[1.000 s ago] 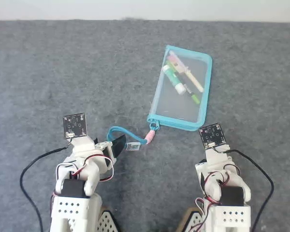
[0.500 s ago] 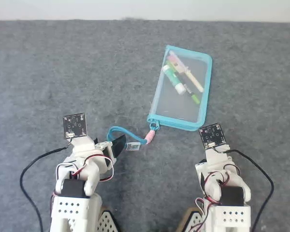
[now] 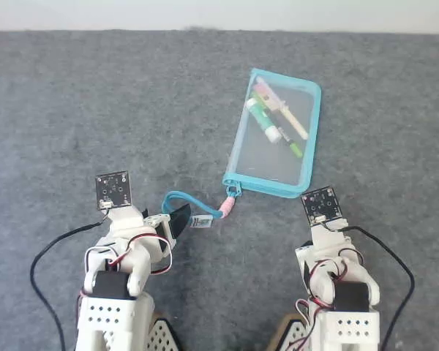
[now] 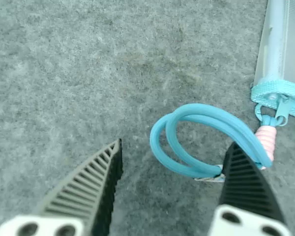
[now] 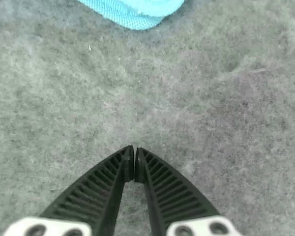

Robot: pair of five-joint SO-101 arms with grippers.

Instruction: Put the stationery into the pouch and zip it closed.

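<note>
Grey felt (image 3: 73,110) (cord (image 4: 206,115) beside left hand (image 4: 176,143))

A grey felt mat (image 3: 95,95) is laid flat, its fuzzy surface marked by faint darker patches. Beyond the mat's far edge a pale strip (image 3: 219,14) is seen, running along it.

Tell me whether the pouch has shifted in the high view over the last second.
No. The pouch lies where it did, no nearer or farther from the far edge of the grey mat.
</note>
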